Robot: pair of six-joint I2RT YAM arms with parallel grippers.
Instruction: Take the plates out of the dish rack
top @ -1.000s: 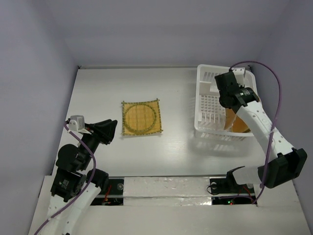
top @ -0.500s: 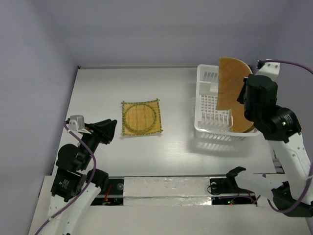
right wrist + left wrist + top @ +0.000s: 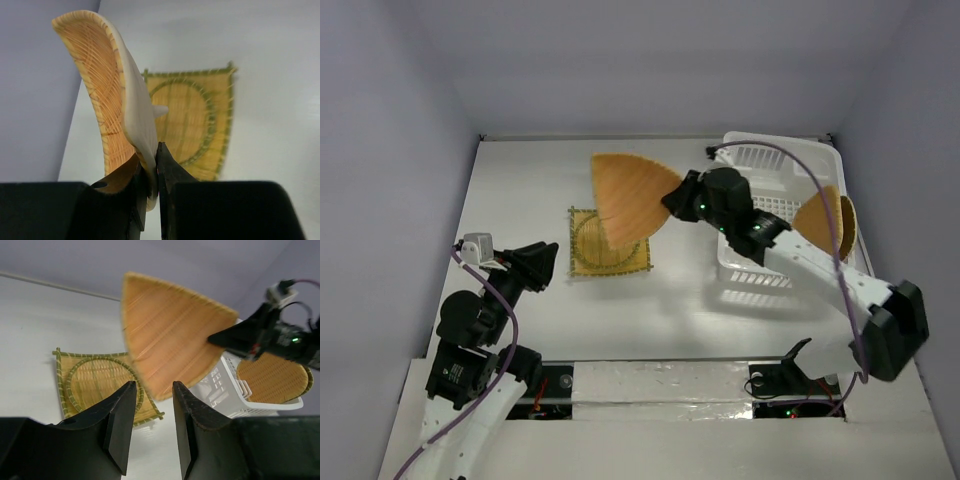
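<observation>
My right gripper [image 3: 678,199] is shut on the pointed end of an orange fan-shaped plate [image 3: 623,198] and holds it in the air over the table's middle, above a square yellow plate with green trim [image 3: 609,241] that lies flat. The right wrist view shows the fan plate [image 3: 107,100] edge-on between the jaws, with the square plate [image 3: 197,120] beneath. The white dish rack [image 3: 750,272] stands at the right with two orange plates [image 3: 825,225] leaning in it. My left gripper [image 3: 548,262] is open and empty near the table's left front; its view shows the fan plate [image 3: 170,337] and the rack [image 3: 235,395].
Lilac walls enclose the white table [image 3: 520,180] at the left, back and right. The right arm [image 3: 820,275] stretches over the rack's front. A metal rail [image 3: 660,380] runs along the near edge.
My right gripper lifted the fan plate out of the rack and carried it left, to above the square plate. The left arm has not moved.
</observation>
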